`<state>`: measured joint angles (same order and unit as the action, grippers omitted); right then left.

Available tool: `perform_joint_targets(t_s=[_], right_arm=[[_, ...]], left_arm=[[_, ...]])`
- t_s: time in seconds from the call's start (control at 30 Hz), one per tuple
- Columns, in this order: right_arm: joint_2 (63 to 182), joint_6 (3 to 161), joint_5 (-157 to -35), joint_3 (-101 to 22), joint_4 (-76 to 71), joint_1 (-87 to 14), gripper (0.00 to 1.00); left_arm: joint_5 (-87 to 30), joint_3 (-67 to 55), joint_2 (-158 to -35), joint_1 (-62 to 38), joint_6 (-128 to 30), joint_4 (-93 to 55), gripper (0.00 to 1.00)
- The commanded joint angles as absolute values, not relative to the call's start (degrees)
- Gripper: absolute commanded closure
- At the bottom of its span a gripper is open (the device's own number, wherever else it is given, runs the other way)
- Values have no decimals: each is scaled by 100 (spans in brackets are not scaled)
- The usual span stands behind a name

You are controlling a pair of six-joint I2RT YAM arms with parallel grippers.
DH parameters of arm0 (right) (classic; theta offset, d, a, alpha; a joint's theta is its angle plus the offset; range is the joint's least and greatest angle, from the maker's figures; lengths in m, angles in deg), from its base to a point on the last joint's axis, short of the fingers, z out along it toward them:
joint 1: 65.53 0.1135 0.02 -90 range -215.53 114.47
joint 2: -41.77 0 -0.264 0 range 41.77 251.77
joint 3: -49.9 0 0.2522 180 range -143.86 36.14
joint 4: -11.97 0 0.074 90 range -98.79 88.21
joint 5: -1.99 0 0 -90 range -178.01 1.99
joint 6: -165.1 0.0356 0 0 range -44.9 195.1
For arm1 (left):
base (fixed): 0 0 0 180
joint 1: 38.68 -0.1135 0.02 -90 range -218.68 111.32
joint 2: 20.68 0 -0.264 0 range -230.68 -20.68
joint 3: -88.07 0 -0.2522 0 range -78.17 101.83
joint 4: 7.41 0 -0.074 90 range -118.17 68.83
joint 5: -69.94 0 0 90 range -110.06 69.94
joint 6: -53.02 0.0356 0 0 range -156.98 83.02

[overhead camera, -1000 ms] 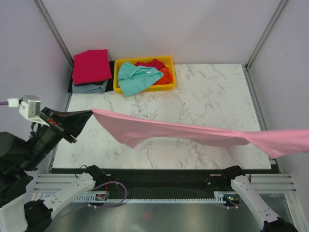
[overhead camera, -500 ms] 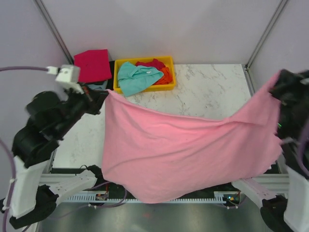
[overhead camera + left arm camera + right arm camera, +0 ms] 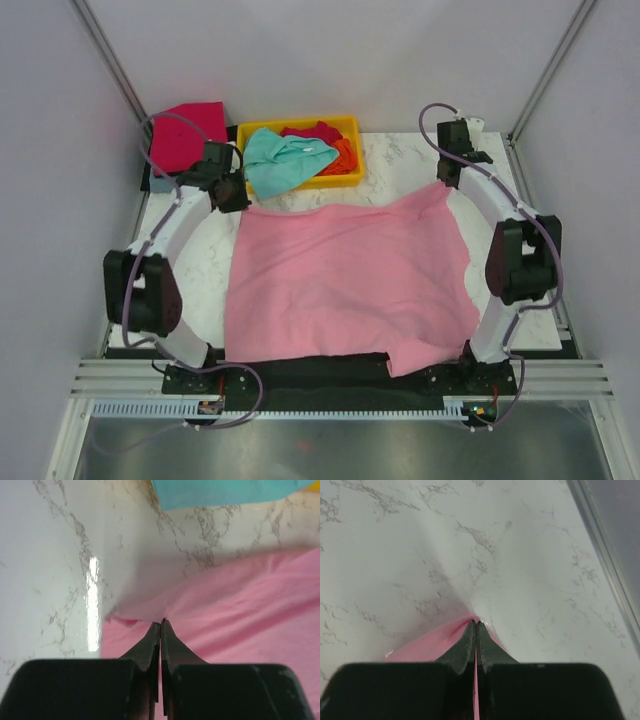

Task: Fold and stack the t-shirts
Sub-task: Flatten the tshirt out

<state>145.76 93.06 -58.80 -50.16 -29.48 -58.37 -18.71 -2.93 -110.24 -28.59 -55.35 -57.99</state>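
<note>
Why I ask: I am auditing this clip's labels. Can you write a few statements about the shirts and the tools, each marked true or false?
1. The pink t-shirt lies spread out on the table. True.
2. The left tool hangs open above the shirt. False: it is shut on the shirt's far left corner.
3. The right tool is shut on the shirt's far right corner. True.
4. The yellow tray holds no clothes. False: a teal t-shirt hangs over its front rim.
5. A folded crimson t-shirt lies left of the tray. True.
</note>
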Motion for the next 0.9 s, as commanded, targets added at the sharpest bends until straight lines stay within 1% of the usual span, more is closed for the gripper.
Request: perform_joint_targets(t_s=[0.0, 0.07, 0.13, 0.17, 0.2, 0.23, 0.3, 0.33, 0.37, 0.4, 0.43, 0.47, 0.5, 0.57, 0.6, 0.63, 0.7, 0.77, 0.8, 0.83, 0.87], right_arm=[[15206, 9400, -6199, -5920, -2315, -5876, 100], [15661, 9365, -6287, -6132, -2306, -5885, 100], [15883, 9338, -6348, -6352, -2315, -5894, 100], [16084, 9321, -6392, -6423, -2315, -5903, 95], [16191, 9312, -6462, -6597, -2298, -5911, 90], [16287, 9294, -6593, -6686, -2306, -5955, 88], [16586, 9338, -6717, -7019, -2315, -5999, 87], [16683, 9355, -6787, -7143, -2315, -6043, 82], [16867, 9364, -6893, -7266, -2315, -6052, 75], [16973, 9364, -6920, -7545, -2350, -6061, 61], [17078, 9382, -6963, -7714, -2385, -6087, 32], [17314, 9417, -7164, -7898, -2429, -6122, 24], [17430, 9469, -7392, -8248, -2482, -6166, 13], [17719, 9714, -7928, -8610, -2631, -6342, 10], [17756, 9760, -8026, -8821, -2779, -6386, 10], [17669, 9769, -8080, -8797, -2798, -6421, 10], [17389, 9716, -8072, -8341, -2772, -6413, 9], [16765, 9725, -7923, -7789, -2702, -6413, 9], [16511, 9794, -7687, -7072, -2589, -6421, 9], [15960, 9830, -7589, -6708, -2535, -6421, 9], [15667, 9874, -7510, -5956, -2474, -6421, 9]], left_arm=[[-2165, 382, -11840, -2980, -5499, -5140, 98], [-2138, 681, -12359, -2998, -5517, -5219, 98], [-2102, 918, -12719, -2998, -5552, -5386, 83], [-2085, 954, -12808, -2998, -5587, -5396, 76], [-2015, 989, -12852, -2998, -5613, -5387, 51], [-2014, 1051, -12896, -3007, -5631, -5404, 45], [-1848, 1104, -12923, -3007, -5693, -5404, 39], [-1778, 1182, -12923, -3007, -5693, -5404, 35], [-1673, 1227, -12888, -3033, -5728, -5448, 32], [-1611, 1288, -12870, -3050, -5745, -5483, 28], [-1506, 1315, -12844, -3085, -5780, -5527, 27], [-1391, 1315, -12783, -3147, -5850, -5571, 26], [-1225, 1245, -12617, -3200, -5886, -5580, 26], [-1127, 1122, -12406, -3383, -5956, -5572, 27], [-1127, 956, -12187, -3419, -5930, -5554, 30], [-1127, 850, -12063, -3420, -5826, -5519, 30], [-1276, 474, -11861, -3411, -5807, -5422, 31], [-1364, 191, -11833, -3367, -5904, -5326, 34], [-1373, -54, -11868, -3350, -5930, -5143, 37], [-1373, -91, -11921, -3297, -5974, -5097, 38], [-1408, -91, -12008, -3271, -5992, -5106, 41]])
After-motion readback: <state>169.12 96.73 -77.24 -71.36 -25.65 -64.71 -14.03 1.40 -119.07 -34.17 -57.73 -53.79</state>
